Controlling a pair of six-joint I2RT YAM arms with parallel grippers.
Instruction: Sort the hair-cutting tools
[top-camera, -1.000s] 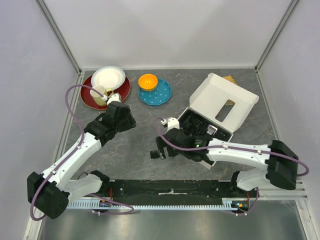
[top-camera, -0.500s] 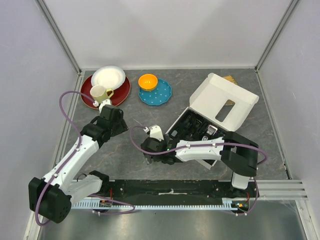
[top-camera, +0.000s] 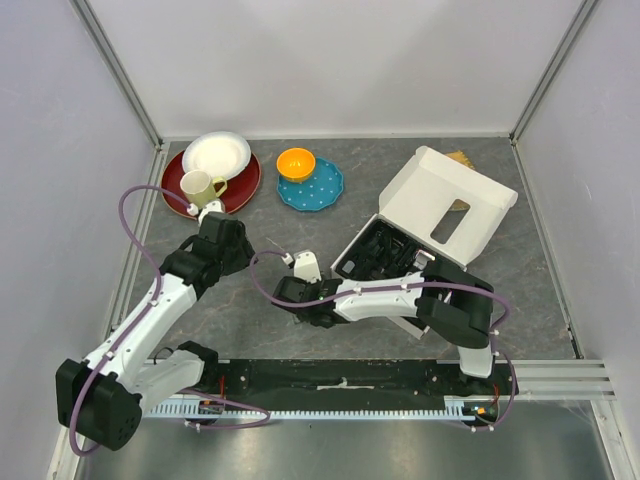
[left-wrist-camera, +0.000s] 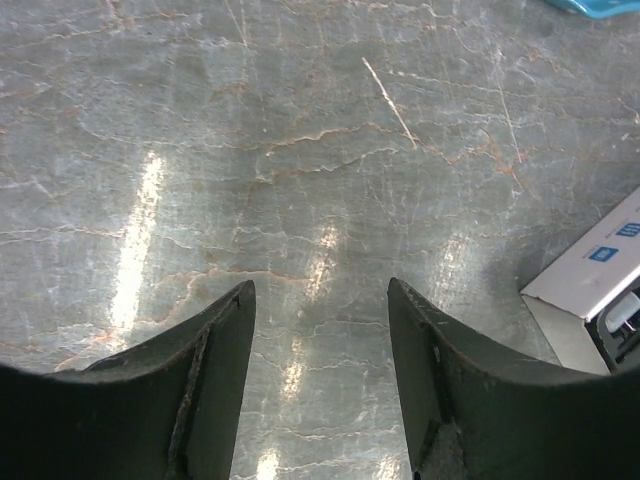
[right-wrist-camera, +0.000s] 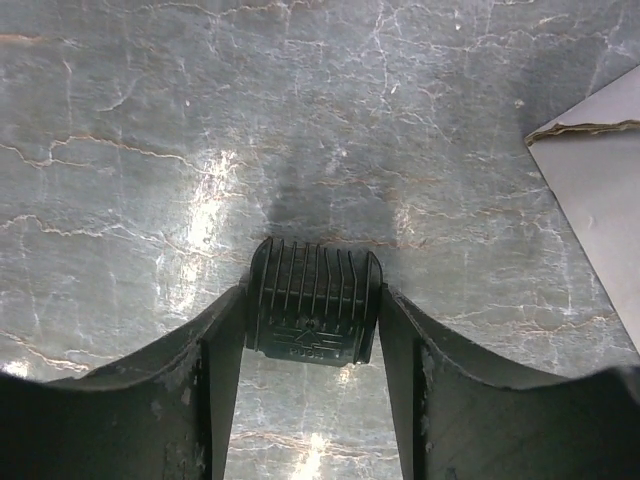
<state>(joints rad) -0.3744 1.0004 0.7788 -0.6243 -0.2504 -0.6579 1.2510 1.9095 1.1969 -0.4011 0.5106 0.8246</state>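
Right gripper (right-wrist-camera: 315, 295) is holding a small black ribbed plastic comb attachment (right-wrist-camera: 314, 312), pinched between its two dark fingers (right-wrist-camera: 205, 400). One finger touches each side of the comb, right at the tips, and the ribbed face looks up at the wrist camera. From where I stand, that arm reaches across to the middle of the grey marbled stone table (top-camera: 250, 330), low over the top (I can't tell if the comb is touching the table or hanging just above it). The white cardboard box (top-camera: 440, 195) with its lid open is off to that arm's right, apart from the comb. Only a corner of it peeks into the wrist view.

Left gripper (left-wrist-camera: 320, 300) is open with nothing in it. Just bare table shows between its fingers. It hangs near the right one, a little farther back on the table.

What could go wrong? The comb is held only by the very tips, so I think it could slip or twist out if the arm swings fast or the squeeze is too soft. It looks like smooth, hard plastic, and it would likely skid on the stone table. Another worry is that the two arms are close, so a careless move might bump them together and knock the comb loose.
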